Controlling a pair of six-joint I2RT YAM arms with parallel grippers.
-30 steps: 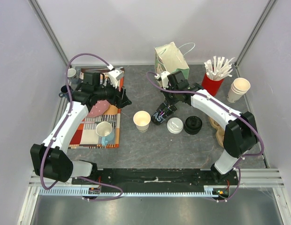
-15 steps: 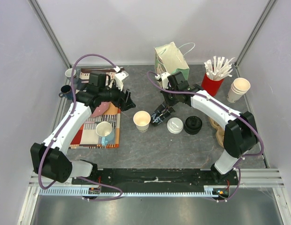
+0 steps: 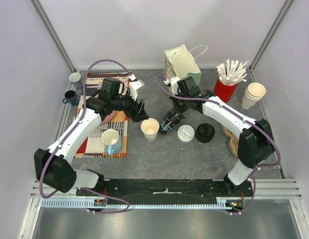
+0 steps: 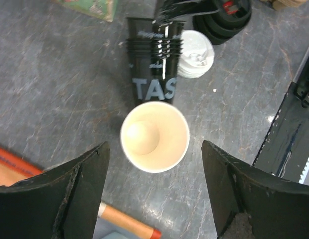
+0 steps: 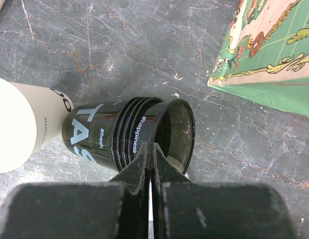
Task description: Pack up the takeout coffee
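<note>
One lidless paper cup (image 4: pixel 154 135) logged mid-tabletop, upright below left gripper (image 4: pixel 153 147), fingers spread wide, not touching. Saw right gripper (image 5: pixel 152 149) pinching rim of tilted black cup (image 5: pixel 109 137), butted against paper cup. Could have toppled paper cup by dragging black cup or closing left fingers off-centre. Noted white sip lid (image 4: pixel 195 54) just beside, black lids (image 3: pixel 205 133) next, paper bag (image 3: pixel 182 62) at far edge. Found black cup crowding approach.
</note>
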